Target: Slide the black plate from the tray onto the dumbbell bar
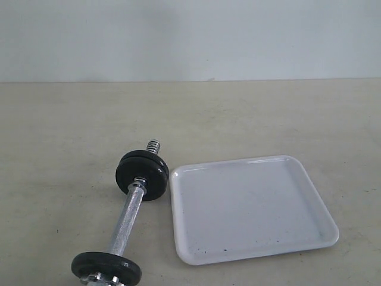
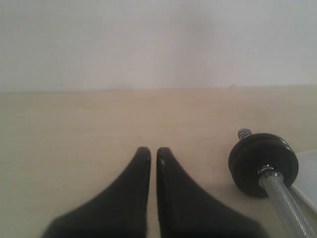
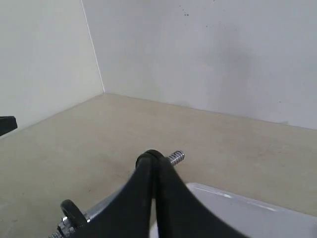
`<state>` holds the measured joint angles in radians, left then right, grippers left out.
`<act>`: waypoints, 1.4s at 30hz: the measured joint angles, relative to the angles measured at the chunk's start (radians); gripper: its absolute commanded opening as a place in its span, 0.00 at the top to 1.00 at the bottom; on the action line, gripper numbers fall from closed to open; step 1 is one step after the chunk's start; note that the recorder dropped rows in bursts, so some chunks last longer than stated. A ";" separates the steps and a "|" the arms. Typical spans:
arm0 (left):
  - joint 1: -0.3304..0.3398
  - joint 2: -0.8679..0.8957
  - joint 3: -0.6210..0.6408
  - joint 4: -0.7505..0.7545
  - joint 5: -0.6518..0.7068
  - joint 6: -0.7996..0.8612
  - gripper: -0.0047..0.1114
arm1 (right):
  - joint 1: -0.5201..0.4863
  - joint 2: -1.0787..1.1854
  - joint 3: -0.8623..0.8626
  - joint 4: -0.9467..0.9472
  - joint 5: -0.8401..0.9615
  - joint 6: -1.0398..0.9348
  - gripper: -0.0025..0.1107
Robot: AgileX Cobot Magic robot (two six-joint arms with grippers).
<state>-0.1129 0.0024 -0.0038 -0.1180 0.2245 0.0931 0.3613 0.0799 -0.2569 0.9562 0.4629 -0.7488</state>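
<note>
Black plate [image 1: 141,174] sits on the dumbbell bar [image 1: 125,220] at the far end, matte and round, with the threaded tip poking past it. The tray [image 1: 250,208] just beside it shows bare white floor with a few dark specks. I see the left gripper [image 2: 153,151] and right gripper [image 3: 151,156] both pinched closed, holding nothing.

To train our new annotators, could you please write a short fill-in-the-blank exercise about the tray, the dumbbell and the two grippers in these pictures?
1. In the exterior view, the white tray lies to the ___ of the dumbbell bar.
2. Black discs sit at ___ ends of that bar.
3. The left gripper and the right gripper both have their jaws ___.

Missing words: right; both; shut.
</note>
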 measured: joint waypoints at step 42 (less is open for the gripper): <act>0.172 0.000 0.000 0.084 0.086 -0.015 0.92 | 0.000 -0.057 0.174 -0.103 -0.259 0.051 0.97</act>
<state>0.0587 0.0024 -0.0038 -0.0342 0.3109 0.0783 0.3613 0.0227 -0.0829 0.8536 0.2039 -0.6973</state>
